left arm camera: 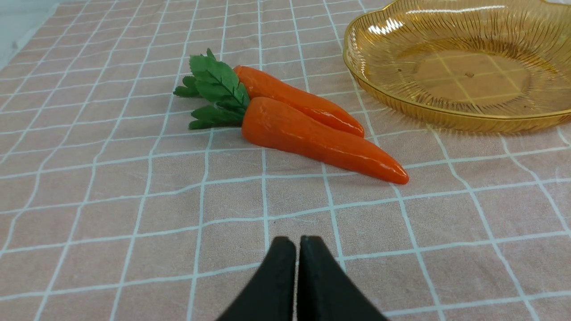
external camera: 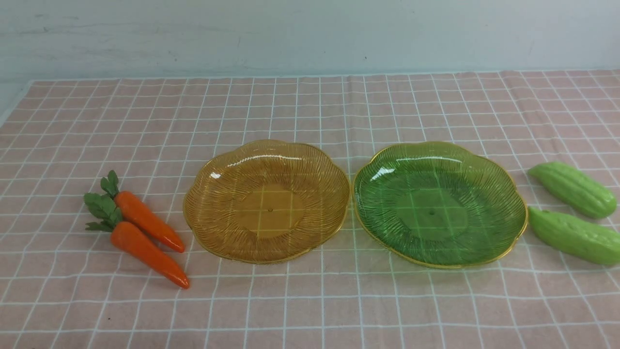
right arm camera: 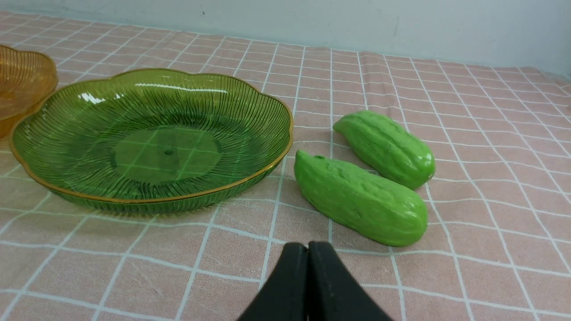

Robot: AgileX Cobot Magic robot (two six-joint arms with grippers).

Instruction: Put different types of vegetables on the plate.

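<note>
a: vegetables, location?
b: far carrot [external camera: 147, 220] and near carrot [external camera: 147, 253], touching side by side on the checked tablecloth [external camera: 310, 310], left of the amber plate [external camera: 203, 194]. far gourd [external camera: 571, 189] and near gourd [external camera: 574, 236], just beside each other, right of the green plate [external camera: 503, 194]. all four lie outside the plates.
a: grippers?
b: left gripper [left arm camera: 296, 243], fingers pressed together, above the cloth short of the carrots. right gripper [right arm camera: 308, 247], likewise pressed together, close to the near gourd.
</note>
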